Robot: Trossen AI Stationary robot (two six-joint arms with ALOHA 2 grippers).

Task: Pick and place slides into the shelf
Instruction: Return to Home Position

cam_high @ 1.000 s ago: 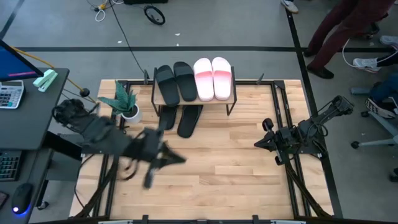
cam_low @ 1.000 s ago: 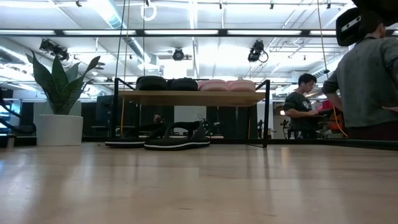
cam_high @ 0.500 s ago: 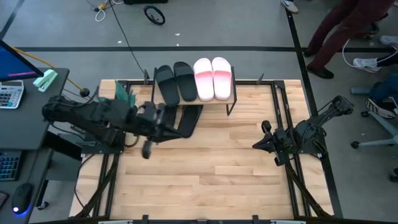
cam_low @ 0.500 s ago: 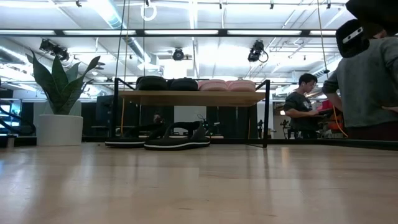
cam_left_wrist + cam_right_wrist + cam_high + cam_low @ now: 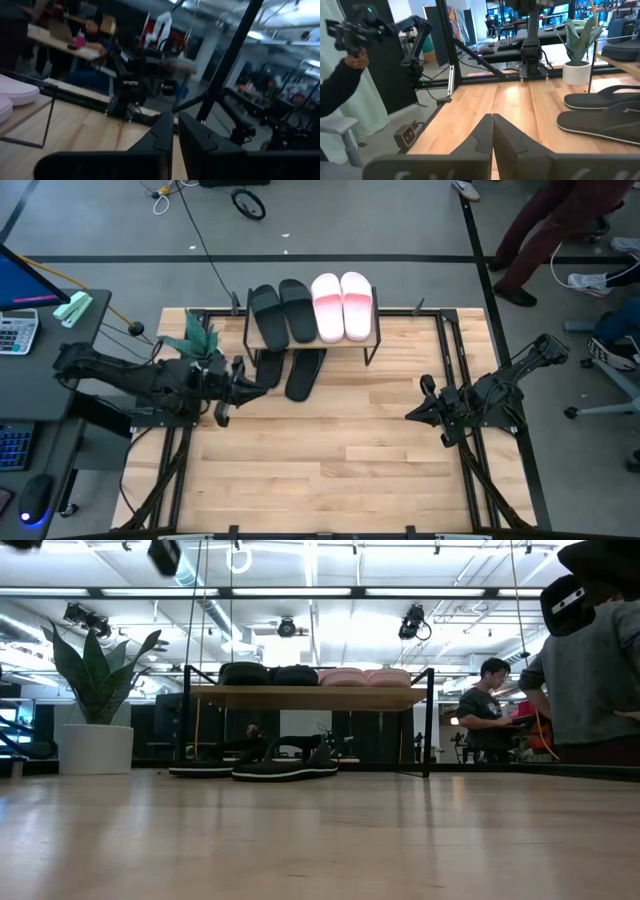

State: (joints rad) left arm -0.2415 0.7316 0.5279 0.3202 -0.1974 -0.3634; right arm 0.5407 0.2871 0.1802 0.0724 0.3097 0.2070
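Note:
The shelf [image 5: 377, 338] stands at the table's far edge. On its top board lie two black slides [image 5: 283, 313] and two pale pink slides [image 5: 341, 306]. Two more black slides [image 5: 305, 372] lie flat on the table, partly under the shelf, and show in the low view [image 5: 285, 768]. My left gripper [image 5: 262, 377] is shut [image 5: 176, 135] and hangs in the air by the left one of these two slides, high above the table. My right gripper [image 5: 410, 413] is shut [image 5: 493, 130] and waits over the table's right part.
A potted plant [image 5: 203, 350] stands left of the shelf, right beside my left arm. Bare wooden table [image 5: 330, 460] stretches across the near half. People stand beyond the table's far right corner [image 5: 560, 230]. A desk with a calculator [image 5: 20, 330] is at the left.
My left gripper has swung from the near-left middle of the table toward the far edge, to the black slides under the shelf, then drawn back a little to the left. It has come down into the top of the low view. The slides have stayed put.

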